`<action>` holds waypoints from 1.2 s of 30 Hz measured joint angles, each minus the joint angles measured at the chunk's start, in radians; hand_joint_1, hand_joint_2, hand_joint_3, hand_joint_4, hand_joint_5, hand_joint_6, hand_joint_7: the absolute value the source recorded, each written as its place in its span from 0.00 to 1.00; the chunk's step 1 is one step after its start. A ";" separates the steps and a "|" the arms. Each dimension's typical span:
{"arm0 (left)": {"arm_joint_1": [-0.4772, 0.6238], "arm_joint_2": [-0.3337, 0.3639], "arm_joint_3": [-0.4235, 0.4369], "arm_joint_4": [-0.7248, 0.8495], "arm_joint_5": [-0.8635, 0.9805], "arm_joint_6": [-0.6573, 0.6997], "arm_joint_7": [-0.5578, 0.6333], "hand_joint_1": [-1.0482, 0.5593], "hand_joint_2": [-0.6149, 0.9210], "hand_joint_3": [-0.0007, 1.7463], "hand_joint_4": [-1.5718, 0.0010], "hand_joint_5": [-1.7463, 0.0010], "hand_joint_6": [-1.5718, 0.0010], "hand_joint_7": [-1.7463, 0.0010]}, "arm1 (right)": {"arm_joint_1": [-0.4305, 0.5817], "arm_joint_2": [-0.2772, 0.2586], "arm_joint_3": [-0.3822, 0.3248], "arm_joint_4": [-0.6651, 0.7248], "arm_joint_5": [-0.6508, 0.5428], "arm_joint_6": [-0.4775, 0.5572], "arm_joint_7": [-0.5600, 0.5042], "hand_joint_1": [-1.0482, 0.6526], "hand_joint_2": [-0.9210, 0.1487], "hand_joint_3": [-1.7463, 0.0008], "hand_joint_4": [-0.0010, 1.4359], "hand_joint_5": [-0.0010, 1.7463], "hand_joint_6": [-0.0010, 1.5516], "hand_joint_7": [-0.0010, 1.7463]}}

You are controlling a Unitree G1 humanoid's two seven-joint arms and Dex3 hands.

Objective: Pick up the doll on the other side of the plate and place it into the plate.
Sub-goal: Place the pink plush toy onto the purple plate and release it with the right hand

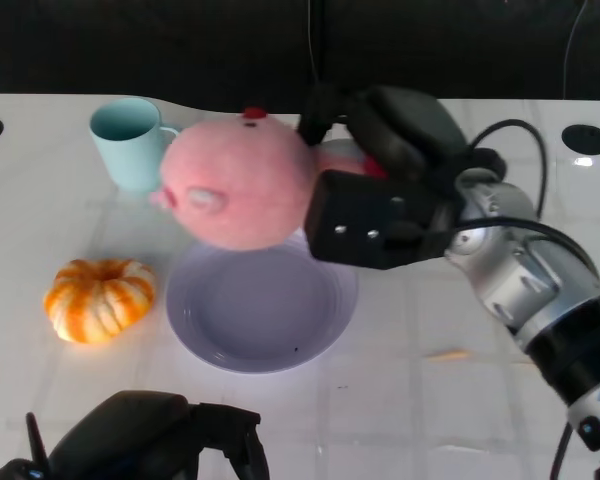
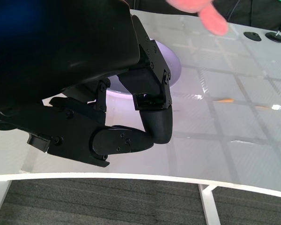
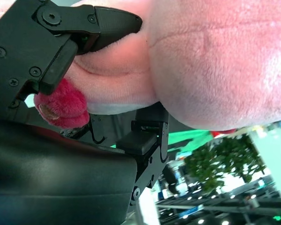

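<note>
A pink plush pig doll with red trim hangs in the air over the far rim of the lavender plate. My right hand grips it from the right side. In the right wrist view the doll fills the picture, with black fingers pressed into its pink body. My left hand hovers low at the near table edge, left of the plate, with its fingers curled in on nothing. A bit of the doll and the plate show past it.
A teal mug stands at the far left, just behind the doll. An orange and white pumpkin lies left of the plate. A small orange scrap lies on the white table right of the plate.
</note>
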 measured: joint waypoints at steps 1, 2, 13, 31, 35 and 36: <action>0.001 -0.002 -0.002 0.000 0.003 0.003 0.000 0.46 1.00 0.22 0.57 0.23 0.53 0.48 | -0.003 0.010 0.007 0.013 -0.004 -0.001 0.000 0.49 0.38 0.48 0.61 1.00 0.44 0.97; 0.001 -0.004 -0.004 -0.001 0.007 0.004 0.000 0.46 1.00 0.22 0.57 0.23 0.53 0.48 | -0.008 0.024 0.014 0.033 -0.006 -0.002 -0.001 0.48 0.37 0.49 0.61 1.00 0.44 0.96; 0.002 -0.022 -0.022 -0.009 0.012 0.023 0.000 0.47 1.00 0.22 0.56 0.26 0.52 0.50 | -0.031 0.089 0.062 0.155 -0.029 -0.048 -0.021 0.47 0.28 0.65 0.58 0.87 0.53 0.58; -0.004 -0.026 -0.023 -0.009 0.021 0.032 0.000 0.47 1.00 0.20 0.54 0.27 0.51 0.51 | -0.032 0.002 0.131 0.054 -0.026 0.031 0.490 0.14 0.00 0.90 0.13 0.07 0.09 0.00; -0.006 -0.026 -0.024 -0.009 0.019 0.038 0.000 0.47 1.00 0.21 0.55 0.27 0.51 0.51 | -0.031 -0.022 0.129 0.007 -0.024 0.030 0.527 0.13 0.00 0.90 0.13 0.07 0.08 0.00; -0.007 -0.026 -0.024 -0.008 0.019 0.039 0.000 0.47 1.00 0.21 0.55 0.26 0.51 0.51 | -0.028 -0.028 0.125 -0.013 -0.020 0.030 0.533 0.13 0.00 0.90 0.13 0.07 0.08 0.00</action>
